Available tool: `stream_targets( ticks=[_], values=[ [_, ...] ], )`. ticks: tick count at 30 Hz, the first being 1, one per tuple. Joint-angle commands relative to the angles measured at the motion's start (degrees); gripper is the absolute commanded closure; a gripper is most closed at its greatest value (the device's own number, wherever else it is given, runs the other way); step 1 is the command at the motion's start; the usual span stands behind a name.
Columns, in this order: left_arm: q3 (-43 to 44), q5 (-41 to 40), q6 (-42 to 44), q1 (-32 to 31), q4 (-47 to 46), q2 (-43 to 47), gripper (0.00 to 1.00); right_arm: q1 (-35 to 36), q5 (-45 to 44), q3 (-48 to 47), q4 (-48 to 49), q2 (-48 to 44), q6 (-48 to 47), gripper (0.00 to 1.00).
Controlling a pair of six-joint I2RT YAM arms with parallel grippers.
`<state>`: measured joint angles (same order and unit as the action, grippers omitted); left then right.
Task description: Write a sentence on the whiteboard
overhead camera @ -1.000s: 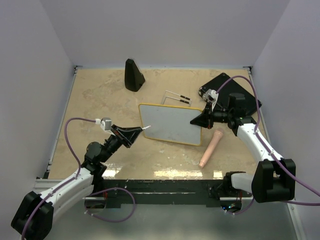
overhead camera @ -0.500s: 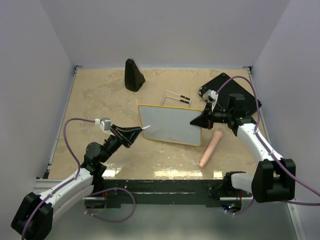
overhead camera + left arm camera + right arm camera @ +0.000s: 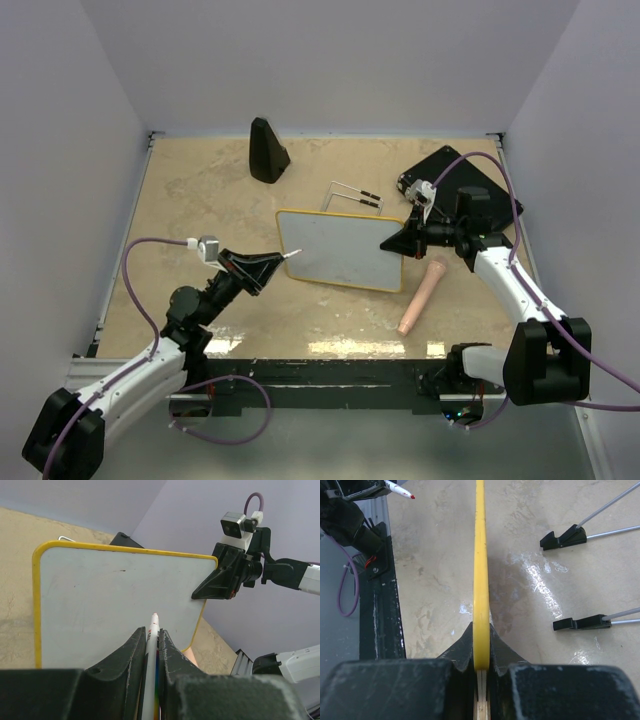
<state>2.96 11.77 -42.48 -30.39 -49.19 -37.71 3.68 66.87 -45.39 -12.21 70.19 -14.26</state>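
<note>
On R wrist cam, R tool (image 3: 481, 628) clamps whiteboard (image 3: 481, 555) rim; L cam shows L tool (image 3: 151, 631) pinching marker (image 3: 154, 621).

- A small, rectangular, glossy whiteboard (image 3: 345, 247) with a thin yellow rim and rounded corners sits mid-table, somewhat nearer the right edge.
- It stands tilted, with its white face turned toward the near edge.
- Its right edge is pinched in the right gripper (image 3: 388, 243).
- A separate thin wire stand with two black feet (image 3: 372, 199) rests on the table toward the far edge.
</note>
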Motion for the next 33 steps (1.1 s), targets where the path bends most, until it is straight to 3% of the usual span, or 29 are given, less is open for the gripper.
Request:
stream_targets(
  ticks=[1, 33],
  values=[
    [-7.97, -0.52, -0.32, -0.02, -1.61, 1.24, 1.0, -0.17, 4.06, -1.2, 2.28, -0.58, -0.59, 1.0],
    [-6.74, -3.16, 0.82, -0.02, 5.41, 6.34, 1.0, -0.17, 3.97, -1.2, 2.01, -0.58, -1.03, 1.0]
  ],
)
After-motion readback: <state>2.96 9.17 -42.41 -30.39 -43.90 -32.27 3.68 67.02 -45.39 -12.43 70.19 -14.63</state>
